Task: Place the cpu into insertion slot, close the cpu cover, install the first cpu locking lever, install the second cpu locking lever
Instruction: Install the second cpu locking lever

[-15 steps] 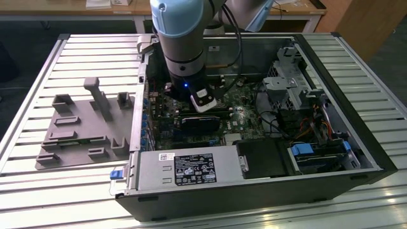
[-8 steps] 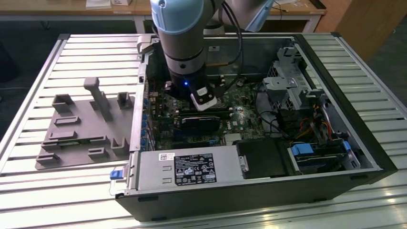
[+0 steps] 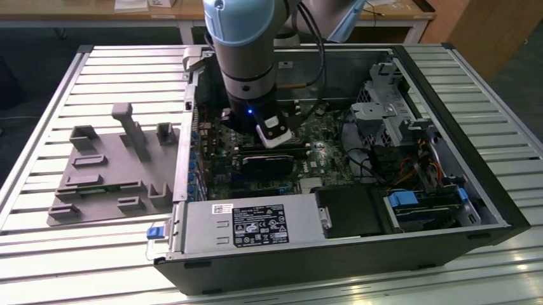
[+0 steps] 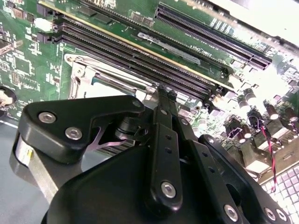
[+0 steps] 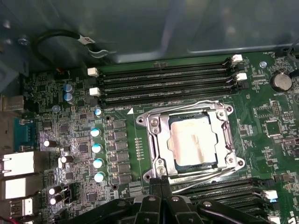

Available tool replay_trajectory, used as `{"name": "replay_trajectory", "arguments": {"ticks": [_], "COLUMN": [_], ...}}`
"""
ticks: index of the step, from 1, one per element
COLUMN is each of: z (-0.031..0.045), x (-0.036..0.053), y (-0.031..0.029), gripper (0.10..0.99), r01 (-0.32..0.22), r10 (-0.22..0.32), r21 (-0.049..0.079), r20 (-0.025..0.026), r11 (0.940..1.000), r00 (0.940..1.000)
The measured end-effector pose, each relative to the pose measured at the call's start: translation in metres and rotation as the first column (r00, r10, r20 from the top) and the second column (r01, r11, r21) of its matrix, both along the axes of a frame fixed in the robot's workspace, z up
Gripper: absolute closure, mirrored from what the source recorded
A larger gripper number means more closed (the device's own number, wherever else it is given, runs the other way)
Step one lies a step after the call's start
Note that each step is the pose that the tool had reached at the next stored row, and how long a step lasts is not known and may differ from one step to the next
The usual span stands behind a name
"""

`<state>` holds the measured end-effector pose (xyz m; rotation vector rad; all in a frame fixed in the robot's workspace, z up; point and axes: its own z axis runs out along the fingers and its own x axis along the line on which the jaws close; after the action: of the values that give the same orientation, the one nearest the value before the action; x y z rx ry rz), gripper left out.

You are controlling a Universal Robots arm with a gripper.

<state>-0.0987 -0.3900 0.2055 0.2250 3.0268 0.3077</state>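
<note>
hiding the insertion slot edge, the pincer fingertips

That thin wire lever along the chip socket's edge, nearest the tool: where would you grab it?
Likely its straight middle stretch, from above, with the tool astride the wire. The locking lever is thin and lies low along the cpu cover, and that run looks clear of the frame.

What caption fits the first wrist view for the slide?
Gripper shut at the socket's edge, with the chip seated in the socket under its metal cover frame on the green board.
</note>
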Motion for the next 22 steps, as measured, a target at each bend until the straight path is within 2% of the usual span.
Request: {"name": "replay_trajectory", "arguments": {"ticks": [7,13,22], "z": [0.0001,-0.0001,-0.0039], "x": [0.0003,0.0003,-0.0015], "y": [-0.0034,-0.0051,-0.0052], "gripper": [0.984,0.984,0.984], "r01": [0.000,0.000,0.000], "r10": [0.000,0.000,0.000], "r21": [-0.009,-0.010,-0.004], "r20": [0.0000,0.0003,0.0105], "r11": [1.0000,1.0000,1.0000], "r00": [1.0000,1.0000,0.9999]}}
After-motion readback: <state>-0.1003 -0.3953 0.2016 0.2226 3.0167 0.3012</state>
